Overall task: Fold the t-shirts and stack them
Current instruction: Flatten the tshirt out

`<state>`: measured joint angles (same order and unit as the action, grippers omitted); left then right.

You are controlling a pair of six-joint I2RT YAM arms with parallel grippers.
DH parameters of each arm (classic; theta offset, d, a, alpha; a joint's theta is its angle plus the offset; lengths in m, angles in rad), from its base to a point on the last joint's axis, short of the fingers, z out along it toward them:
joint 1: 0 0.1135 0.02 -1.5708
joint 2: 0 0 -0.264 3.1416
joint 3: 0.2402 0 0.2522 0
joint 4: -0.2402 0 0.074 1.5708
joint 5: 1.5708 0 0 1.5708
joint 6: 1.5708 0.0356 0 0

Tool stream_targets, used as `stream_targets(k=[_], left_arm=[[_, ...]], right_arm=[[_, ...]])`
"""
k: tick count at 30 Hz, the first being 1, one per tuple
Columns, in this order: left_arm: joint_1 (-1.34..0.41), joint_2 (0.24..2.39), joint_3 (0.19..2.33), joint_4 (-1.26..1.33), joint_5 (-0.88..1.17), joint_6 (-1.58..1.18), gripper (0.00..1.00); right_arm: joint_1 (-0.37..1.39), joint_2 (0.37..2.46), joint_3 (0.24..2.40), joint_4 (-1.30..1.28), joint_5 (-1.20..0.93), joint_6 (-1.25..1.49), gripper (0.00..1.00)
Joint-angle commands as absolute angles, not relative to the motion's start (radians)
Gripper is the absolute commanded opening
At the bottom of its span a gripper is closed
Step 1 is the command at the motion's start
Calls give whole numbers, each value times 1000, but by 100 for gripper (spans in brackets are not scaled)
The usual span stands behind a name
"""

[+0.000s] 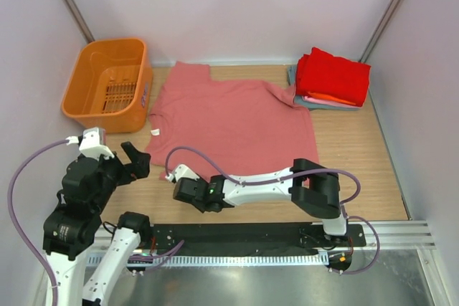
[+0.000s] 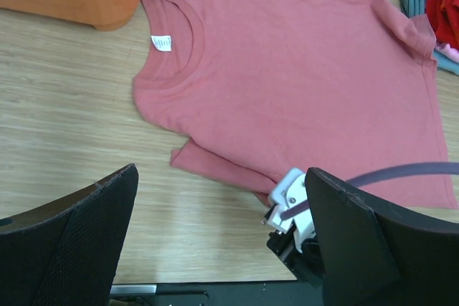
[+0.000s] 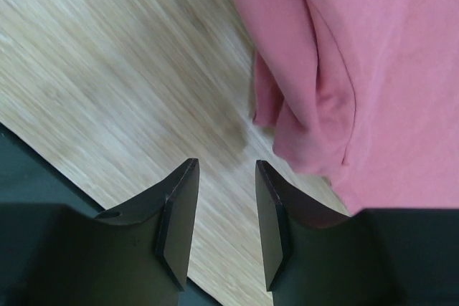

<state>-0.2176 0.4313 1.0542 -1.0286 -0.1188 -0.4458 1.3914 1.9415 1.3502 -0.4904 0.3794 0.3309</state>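
Observation:
A salmon-pink t-shirt (image 1: 233, 116) lies spread flat on the table, its white neck label (image 1: 154, 132) pointing left. It also shows in the left wrist view (image 2: 301, 69) with its label (image 2: 162, 43). A stack of folded shirts (image 1: 331, 78), bright red on top, sits at the back right. My left gripper (image 1: 138, 161) is open and empty over bare wood, left of the shirt (image 2: 222, 241). My right gripper (image 1: 179, 180) reaches left to the shirt's near sleeve. It is open and empty (image 3: 226, 170), with the rumpled sleeve edge (image 3: 315, 105) just beyond its fingertips.
An orange plastic basket (image 1: 107, 84) stands at the back left. The right arm (image 1: 272, 184) lies across the near side of the table. A black rail (image 1: 251, 233) runs along the near edge. Walls close in the table on three sides.

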Motion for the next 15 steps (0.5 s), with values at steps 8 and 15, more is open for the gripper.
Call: stream_targets(k=[8,15], left_arm=[[-216,387,1049,-999,-86,-449,100],[-216,397,1048,-1000,-90,-449,100]], right_arm=[[1385,2019,1480,-472,431,288,47],[1312,2057,1471,-451,405,278,46]])
